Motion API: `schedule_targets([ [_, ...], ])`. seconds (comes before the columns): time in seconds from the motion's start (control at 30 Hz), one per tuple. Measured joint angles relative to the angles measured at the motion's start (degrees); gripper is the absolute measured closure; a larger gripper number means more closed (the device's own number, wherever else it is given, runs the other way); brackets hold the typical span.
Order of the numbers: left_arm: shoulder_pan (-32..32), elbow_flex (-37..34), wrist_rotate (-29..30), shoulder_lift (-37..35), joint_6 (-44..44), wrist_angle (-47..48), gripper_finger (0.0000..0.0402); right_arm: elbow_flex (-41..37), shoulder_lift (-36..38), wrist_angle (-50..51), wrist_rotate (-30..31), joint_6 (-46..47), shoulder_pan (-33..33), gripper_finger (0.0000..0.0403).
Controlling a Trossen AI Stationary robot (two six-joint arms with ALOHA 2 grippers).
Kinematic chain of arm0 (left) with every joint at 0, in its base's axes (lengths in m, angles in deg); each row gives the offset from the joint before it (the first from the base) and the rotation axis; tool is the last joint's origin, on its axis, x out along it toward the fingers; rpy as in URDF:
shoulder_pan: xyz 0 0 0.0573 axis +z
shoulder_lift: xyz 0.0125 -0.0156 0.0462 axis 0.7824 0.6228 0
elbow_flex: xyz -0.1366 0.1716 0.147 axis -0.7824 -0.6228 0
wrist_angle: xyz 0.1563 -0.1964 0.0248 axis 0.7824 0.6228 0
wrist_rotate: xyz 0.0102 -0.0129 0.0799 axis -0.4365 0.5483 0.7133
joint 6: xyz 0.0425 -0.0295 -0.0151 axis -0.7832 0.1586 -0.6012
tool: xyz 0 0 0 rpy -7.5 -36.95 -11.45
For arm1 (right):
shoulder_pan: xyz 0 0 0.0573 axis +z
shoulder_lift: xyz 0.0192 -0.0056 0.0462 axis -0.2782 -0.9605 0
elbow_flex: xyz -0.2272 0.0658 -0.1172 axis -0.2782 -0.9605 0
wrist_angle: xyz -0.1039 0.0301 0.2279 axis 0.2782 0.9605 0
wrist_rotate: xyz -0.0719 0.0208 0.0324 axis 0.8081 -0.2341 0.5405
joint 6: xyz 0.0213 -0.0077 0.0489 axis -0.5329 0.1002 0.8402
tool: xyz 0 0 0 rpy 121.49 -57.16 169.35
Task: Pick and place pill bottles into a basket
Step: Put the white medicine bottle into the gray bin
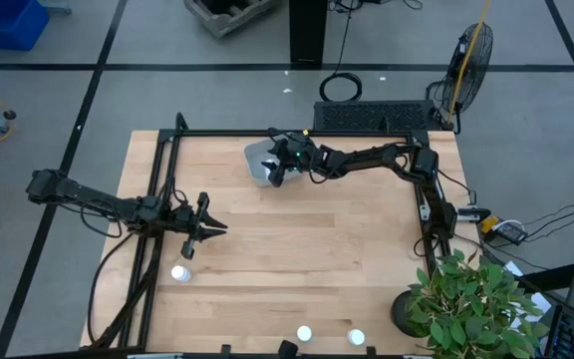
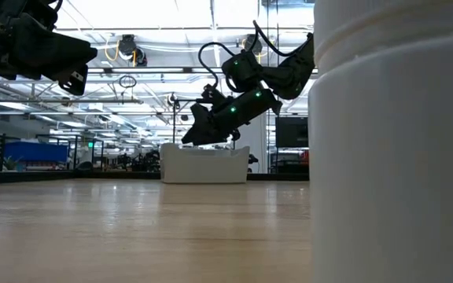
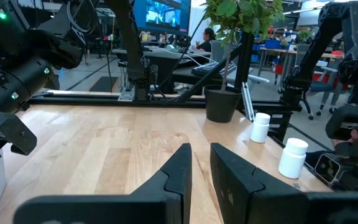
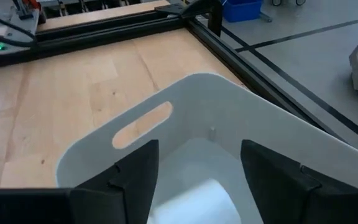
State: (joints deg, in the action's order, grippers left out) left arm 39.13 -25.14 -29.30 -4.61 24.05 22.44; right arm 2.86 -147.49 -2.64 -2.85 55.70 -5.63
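The left claw (image 1: 210, 227) hovers over the wooden desk (image 1: 297, 239), fingers nearly together on nothing, near one small white capped pill bottle (image 1: 180, 272). Two more (image 1: 304, 334) (image 1: 356, 338) stand at the front edge. The right claw (image 1: 279, 172) spreads above the pale grey-blue plastic basket (image 1: 257, 160), a bottle (image 4: 197, 198) inside.

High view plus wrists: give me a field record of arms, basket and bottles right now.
left gripper: above the table's left part, fingers nearly together, nothing between them
right gripper: over the pale grey-blue rectangular plastic basket, fingers open
basket contents: one white object lies inside, below the right gripper
small white capped pill bottles on wooden table: three; one near left gripper, two at near edge
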Motion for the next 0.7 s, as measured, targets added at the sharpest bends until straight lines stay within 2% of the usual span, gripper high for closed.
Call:
schedule_targets([
  [0.13, 0.01, 0.01, 0.00, 0.00, 0.00, 0.01, 0.0339, -0.04, 0.64, 4.22, -0.20, -2.57, 0.03, 0.0186],
  [0.3, 0.01, 0.01, -0.01, -0.02, 0.01, 0.01, 0.0339, -0.06, 3.23, 11.06, -0.44, -1.28, 0.21, 0.0187],
  [0.43, -0.01, 0.00, -0.02, -0.02, 0.00, -0.01, 0.0339, 0.10, 3.72, 11.97, -0.57, -0.60, 0.97, 0.0187],
  [0.6, 0.00, 0.00, -0.02, -0.01, 0.01, -0.01, 0.0339, 5.61, 4.09, 21.39, -3.14, 6.12, 2.13, 0.0188],
  [0.7, -0.01, 0.01, 0.00, -0.01, 0.00, -0.01, 0.0339, 8.16, 4.06, 24.95, -0.03, 5.13, 3.22, 0.0188],
])
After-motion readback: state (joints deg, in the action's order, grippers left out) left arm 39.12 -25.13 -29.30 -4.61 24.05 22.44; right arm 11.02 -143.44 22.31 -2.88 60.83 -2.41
